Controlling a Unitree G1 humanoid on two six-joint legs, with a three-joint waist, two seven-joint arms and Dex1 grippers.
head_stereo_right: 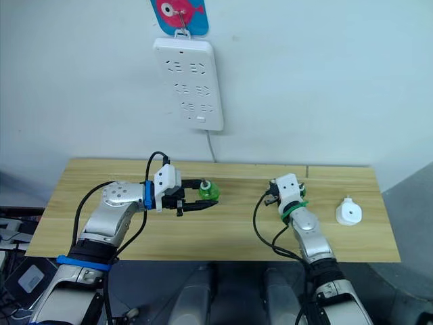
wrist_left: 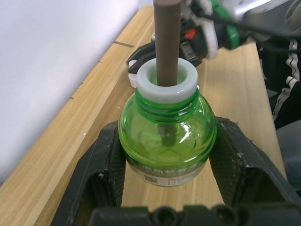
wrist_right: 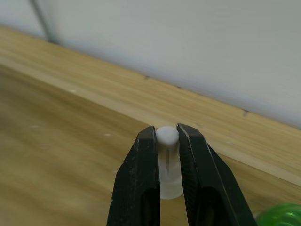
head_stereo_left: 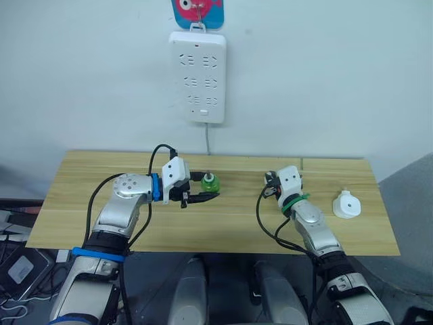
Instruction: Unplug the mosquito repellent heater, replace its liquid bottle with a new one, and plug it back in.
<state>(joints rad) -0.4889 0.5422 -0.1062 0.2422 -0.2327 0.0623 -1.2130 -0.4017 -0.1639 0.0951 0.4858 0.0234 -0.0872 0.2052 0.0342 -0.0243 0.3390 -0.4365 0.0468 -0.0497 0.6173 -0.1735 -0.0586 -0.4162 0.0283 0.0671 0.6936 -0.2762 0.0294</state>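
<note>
Head views: left end effector (head_stereo_left: 208, 190) clamps a green bottle (head_stereo_left: 210, 182) upright over the counter (head_stereo_left: 223, 230); the heater (head_stereo_left: 345, 204) lies near the counter's right end, unplugged, below-right of the wall strip (head_stereo_left: 197, 77).
Left wrist view: fingers (wrist_left: 106, 162) flank the bottle, its brown wick (wrist_left: 166, 42) exposed.
Right wrist view: right end effector (wrist_right: 167, 141) pinches a small white cap (wrist_right: 168, 160).

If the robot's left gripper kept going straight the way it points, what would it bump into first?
Probably the right gripper. The left gripper, shut on the green bottle, points across the table toward it. Depth is hard to judge, so it might slip past.
</note>
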